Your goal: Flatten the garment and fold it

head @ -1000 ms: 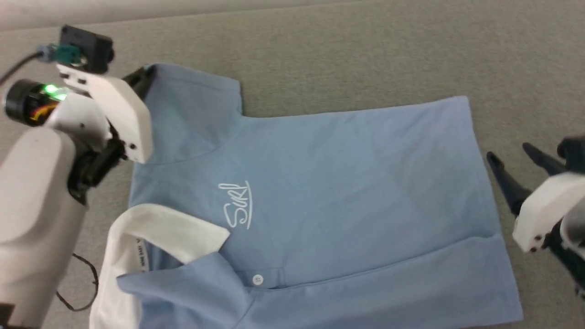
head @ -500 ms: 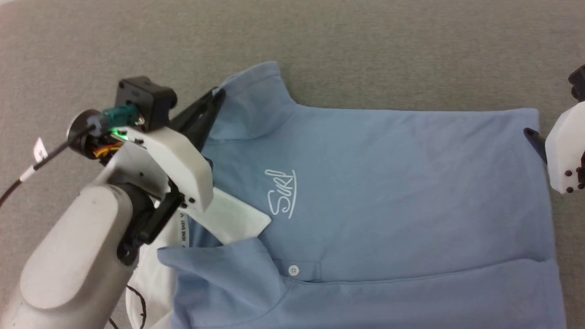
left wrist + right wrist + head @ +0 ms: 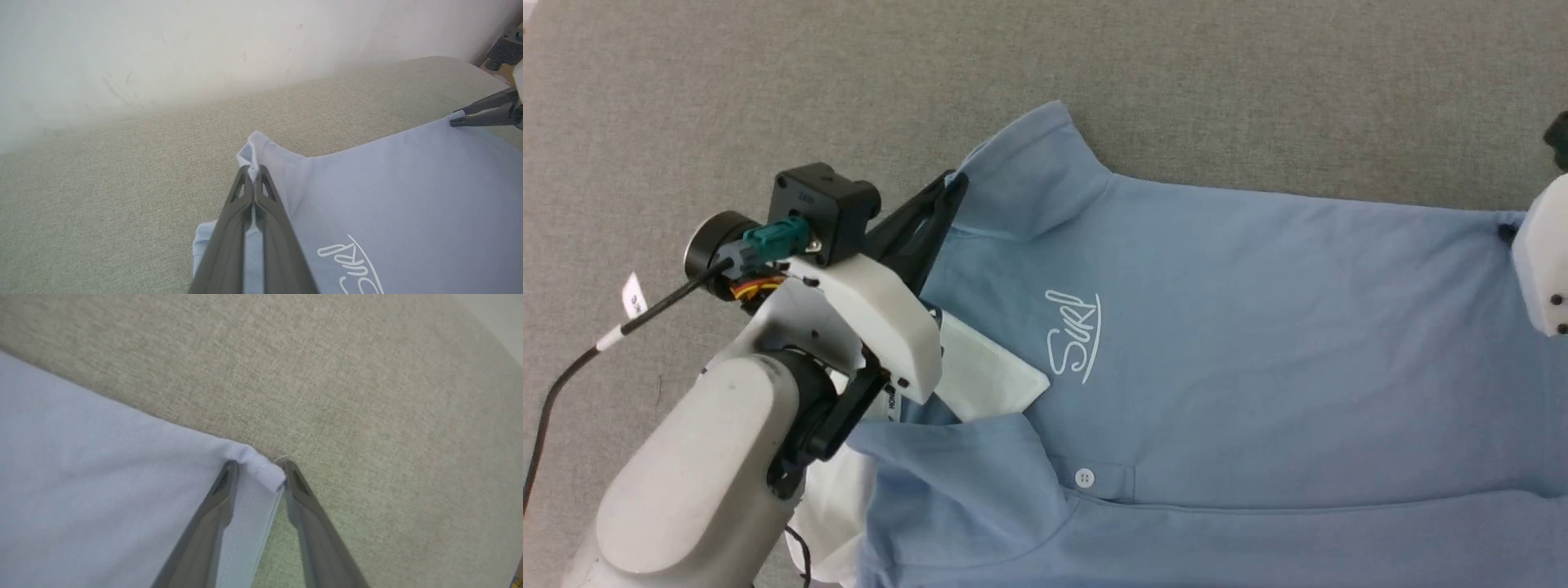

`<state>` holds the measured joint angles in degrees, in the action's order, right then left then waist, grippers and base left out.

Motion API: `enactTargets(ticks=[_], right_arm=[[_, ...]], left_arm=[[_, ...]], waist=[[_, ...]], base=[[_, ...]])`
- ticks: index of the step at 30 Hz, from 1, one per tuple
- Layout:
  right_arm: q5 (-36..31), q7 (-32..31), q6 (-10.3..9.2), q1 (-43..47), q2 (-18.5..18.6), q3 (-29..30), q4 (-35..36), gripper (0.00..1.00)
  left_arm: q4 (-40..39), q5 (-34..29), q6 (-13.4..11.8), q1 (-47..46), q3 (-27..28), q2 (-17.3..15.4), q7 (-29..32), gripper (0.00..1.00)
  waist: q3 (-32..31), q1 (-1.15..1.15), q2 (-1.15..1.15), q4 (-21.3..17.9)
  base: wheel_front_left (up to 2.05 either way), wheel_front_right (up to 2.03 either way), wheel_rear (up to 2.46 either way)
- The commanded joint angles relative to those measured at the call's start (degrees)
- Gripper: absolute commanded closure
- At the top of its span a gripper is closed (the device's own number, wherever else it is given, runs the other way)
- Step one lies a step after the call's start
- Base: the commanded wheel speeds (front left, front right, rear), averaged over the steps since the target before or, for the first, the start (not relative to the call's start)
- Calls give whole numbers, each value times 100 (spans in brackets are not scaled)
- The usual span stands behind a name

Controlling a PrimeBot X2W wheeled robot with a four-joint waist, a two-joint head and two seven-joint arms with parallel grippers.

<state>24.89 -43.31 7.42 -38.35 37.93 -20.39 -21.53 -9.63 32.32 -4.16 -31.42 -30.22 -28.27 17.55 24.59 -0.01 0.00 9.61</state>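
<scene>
Grey surface (image 3: 1258,82) under garment (image 3: 1258,327), pale wall (image 3: 163,49)

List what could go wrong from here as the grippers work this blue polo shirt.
1. The right gripper straddles just the tip of the hem corner, jaws apart; closing there may catch too little fabric and slip.
2. The left gripper is shut on a small bunch of the sleeve edge; a pull may free it or stretch the polo shirt unevenly.
3. The white collar lies rumpled; folding now may trap that crease.
</scene>
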Motion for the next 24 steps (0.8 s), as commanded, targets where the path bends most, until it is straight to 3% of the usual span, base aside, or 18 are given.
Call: enactTargets(ticks=[1,13,24], right_arm=[[115,-23,7,209,-147,-300,-215,100],[387,1170,7,152,-50,-281,-177,100],[492,1918,7,1828,-284,725,781,100]], left_arm=[[22,-22,-41,98,-13,35,-53,100],[228,148,-282,551,214,-6,-360,100],[-346,586,-953,2223,739,-356,-541,100]], waist=[[-25,1,0,-5],[-685,1,0,-204],[-1623,1,0,-358]], base=[[0,0,0],[0,0,0],[0,0,0]])
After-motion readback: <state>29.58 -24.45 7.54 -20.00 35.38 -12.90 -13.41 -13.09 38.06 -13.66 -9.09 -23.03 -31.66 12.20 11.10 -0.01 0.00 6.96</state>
